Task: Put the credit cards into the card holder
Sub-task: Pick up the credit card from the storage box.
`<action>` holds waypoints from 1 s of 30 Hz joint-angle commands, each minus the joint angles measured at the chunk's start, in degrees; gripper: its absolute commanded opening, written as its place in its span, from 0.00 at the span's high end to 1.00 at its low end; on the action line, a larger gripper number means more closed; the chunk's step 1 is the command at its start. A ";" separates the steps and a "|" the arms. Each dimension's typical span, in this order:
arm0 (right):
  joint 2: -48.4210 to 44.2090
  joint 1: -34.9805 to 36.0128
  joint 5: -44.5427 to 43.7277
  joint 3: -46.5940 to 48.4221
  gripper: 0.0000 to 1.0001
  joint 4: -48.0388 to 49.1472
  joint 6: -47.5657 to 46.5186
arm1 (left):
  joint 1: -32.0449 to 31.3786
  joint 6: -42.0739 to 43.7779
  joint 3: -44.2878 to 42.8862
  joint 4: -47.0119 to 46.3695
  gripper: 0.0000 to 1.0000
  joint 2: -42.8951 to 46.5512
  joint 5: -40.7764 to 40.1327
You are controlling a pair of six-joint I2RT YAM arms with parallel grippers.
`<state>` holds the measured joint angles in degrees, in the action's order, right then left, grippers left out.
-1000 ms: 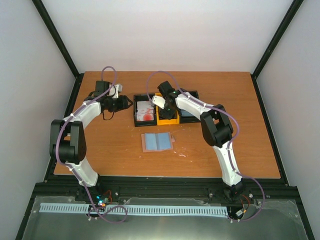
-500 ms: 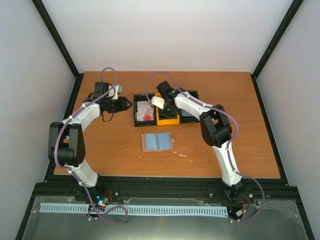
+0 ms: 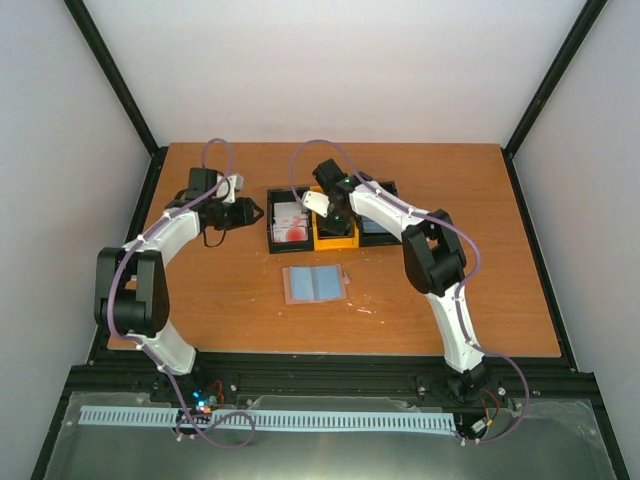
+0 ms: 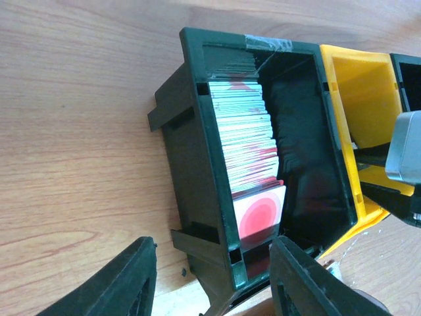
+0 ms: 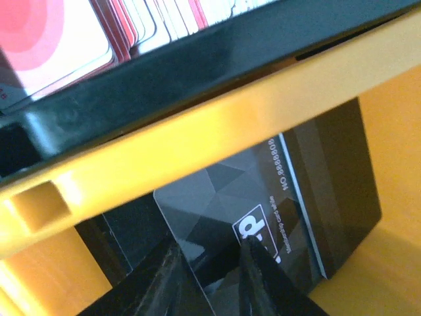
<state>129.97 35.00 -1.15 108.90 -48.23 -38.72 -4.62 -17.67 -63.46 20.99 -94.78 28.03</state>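
Now the right gripper (image 5: pixel 210 255) straddles a dark card (image 5: pixel 263 197) in the yellow bin (image 5: pixel 164 145), grip unclear; the left gripper (image 4: pixel 212 270) hangs open left of it. A shallow pinch could let the card slip.

Dark grey card (image 5: pixel 263 191), in the yellow compartment (image 5: pixel 164 138): "NO" followed by a row of 8s along 1 edge. Beside it are a white-framed square logo with a "p"-like sign and 1 line of small print, seemingly "Membership card white".
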 commanded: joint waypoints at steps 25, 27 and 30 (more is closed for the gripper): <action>-9.56 -0.27 -2.92 3.78 0.97 5.39 9.08 | -0.26 -3.33 6.31 -14.57 0.35 11.05 4.93; -10.30 -1.91 1.73 3.62 0.97 3.51 13.98 | -0.21 -5.13 7.18 -17.03 0.33 10.89 7.60; -11.14 -3.59 5.66 2.37 0.97 1.42 19.14 | -0.21 -6.20 7.07 -18.90 0.33 9.44 11.16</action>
<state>121.75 33.93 -2.68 110.96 -43.59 -28.93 -4.62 -21.02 -56.58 7.94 -84.90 32.86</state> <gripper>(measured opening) 0.031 0.672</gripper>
